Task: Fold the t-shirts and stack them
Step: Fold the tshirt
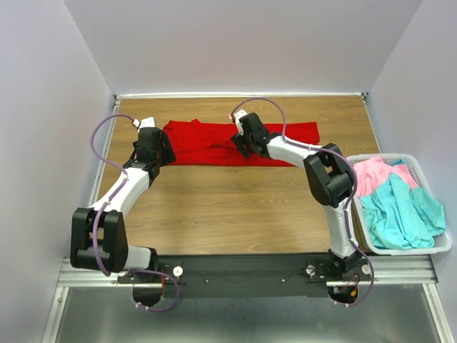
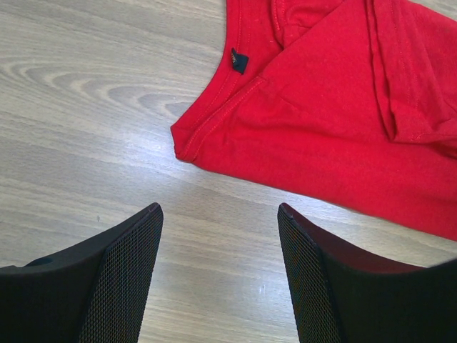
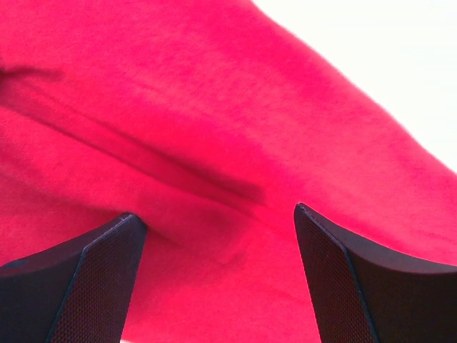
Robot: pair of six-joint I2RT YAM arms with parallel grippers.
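Over the wooden table (image 1: 235, 207), the left gripper (image 2: 218, 211) and right gripper (image 3: 214, 214) are both held spread, nothing grasped. The red t-shirt (image 1: 203, 146) is laid as a band running left to right: its collar end just ahead of the left, its middle beneath the right.

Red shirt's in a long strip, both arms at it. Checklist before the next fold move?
1. left gripper open: ok, jaws apart over bare table.
2. left gripper on cloth: not ok, the collar corner of the red shirt lies ahead of the jaws, not between them.
3. right gripper open: ok, jaws apart over the shirt's middle.
4. right gripper touching cloth: cannot tell.
5. pink shirt and teal shirt out of the way: ok, both in the basket.
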